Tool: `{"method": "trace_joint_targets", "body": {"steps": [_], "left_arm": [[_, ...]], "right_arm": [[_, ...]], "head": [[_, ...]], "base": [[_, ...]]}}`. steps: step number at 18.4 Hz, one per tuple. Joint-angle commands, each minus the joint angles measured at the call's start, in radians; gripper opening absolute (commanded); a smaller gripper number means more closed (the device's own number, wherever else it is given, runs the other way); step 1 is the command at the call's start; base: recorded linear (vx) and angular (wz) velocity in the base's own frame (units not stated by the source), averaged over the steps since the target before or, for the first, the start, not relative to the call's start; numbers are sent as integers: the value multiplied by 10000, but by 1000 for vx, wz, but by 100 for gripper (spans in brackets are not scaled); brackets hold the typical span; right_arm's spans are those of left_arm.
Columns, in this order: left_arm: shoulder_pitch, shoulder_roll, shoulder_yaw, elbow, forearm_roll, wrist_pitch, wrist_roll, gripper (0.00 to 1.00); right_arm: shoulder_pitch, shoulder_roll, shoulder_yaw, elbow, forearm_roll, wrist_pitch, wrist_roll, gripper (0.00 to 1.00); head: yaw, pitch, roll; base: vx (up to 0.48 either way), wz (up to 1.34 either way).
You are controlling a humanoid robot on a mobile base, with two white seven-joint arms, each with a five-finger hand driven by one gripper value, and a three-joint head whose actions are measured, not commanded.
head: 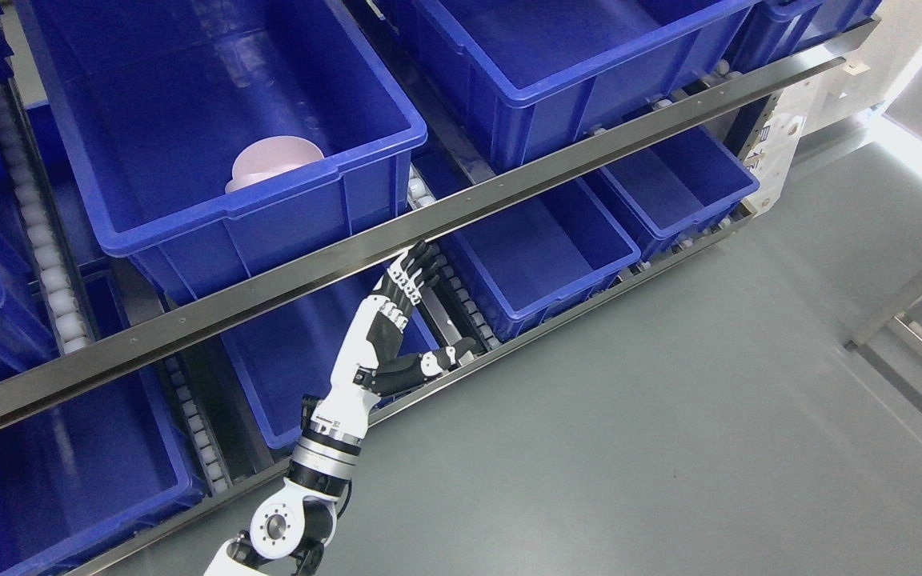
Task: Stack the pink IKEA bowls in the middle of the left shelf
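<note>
So nearest the camera, the left arm (313,472) comes up from the bottom edge, left of the middle, with its shoulder end cut off by the frame. It reaches up and away, and the left hand (385,340) is held flat and upright, fingers (417,268) straight and together, thumb sticking out to the right, holding nothing. The fingertips sit right at the lower edge of the long metal rail (461,212) that runs across the front of the shelf; can't tell if they actually touch it. The right arm isn't showing anywhere. Behind the hand, on the lower shelf level, there's a row of blue bins (541,248), the one straight behind the wrist partly blocked by the arm. White rollers (45,256) run between the bins on the left. Farther up, above the rail, sits a big blue bin (213,120) with the pink bowls (273,160) inside at its near wall; the rim hides the lower part, so how many are stacked is hard to make out. To the right it's grey floor (669,432), and a metal table leg (909,292).
</note>
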Motion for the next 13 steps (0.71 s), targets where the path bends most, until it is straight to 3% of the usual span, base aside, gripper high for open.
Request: {"method": "trace_joint_targets", "body": {"steps": [1,13], "left_arm": [[385,153,1359,-386,7,-53,-80,97],[800,153,1375,-754,7,-53,-203,97]], "right_arm": [[292,-175,-123,-337,-287,-11,-2,100],[292,-175,-123,-337,-287,-11,-2,100]], "head": [[0,0,0],[0,0,0]], "base": [[0,0],[0,0]]}}
